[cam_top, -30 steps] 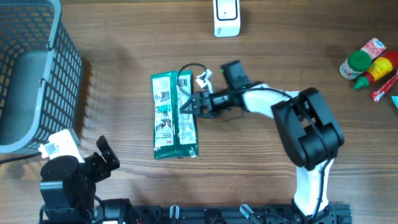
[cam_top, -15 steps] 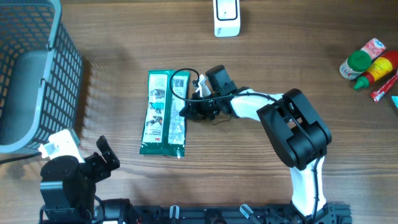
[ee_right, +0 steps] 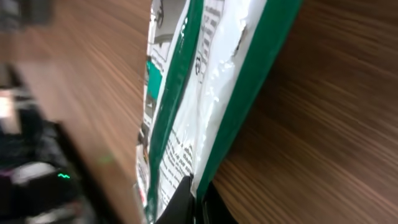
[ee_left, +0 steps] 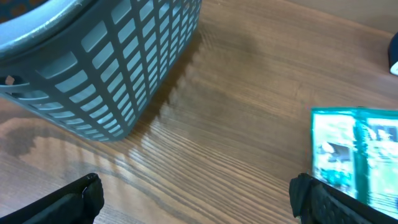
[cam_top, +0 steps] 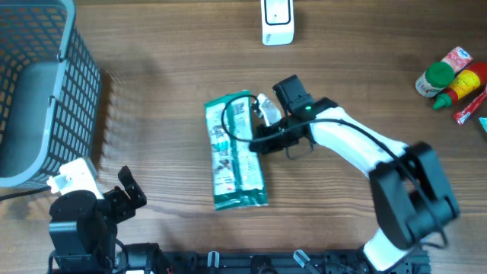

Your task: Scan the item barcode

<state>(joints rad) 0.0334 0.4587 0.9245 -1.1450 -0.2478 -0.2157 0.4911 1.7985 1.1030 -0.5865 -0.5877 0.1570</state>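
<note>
Right gripper (cam_top: 257, 139) was pressed together on the right long edge of the green-and-white packet (cam_top: 237, 152), pinching it. In the right wrist view its dark fingertips (ee_right: 186, 198) met on the packet's (ee_right: 205, 93) green border, which seemed raised off the wood, though blur made that uncertain. Packet lay near the table's (cam_top: 152, 99) middle, long axis running from far edge toward near edge, slightly slanted. Left gripper (cam_top: 128, 192) sat at the near left corner, fingers spread wide, touching nothing. Grey basket (cam_top: 46, 91) stood at the left edge. White scanner (cam_top: 277, 19) stood at the far edge. Sauce bottles (cam_top: 449, 80) lay at the right edge.
</note>
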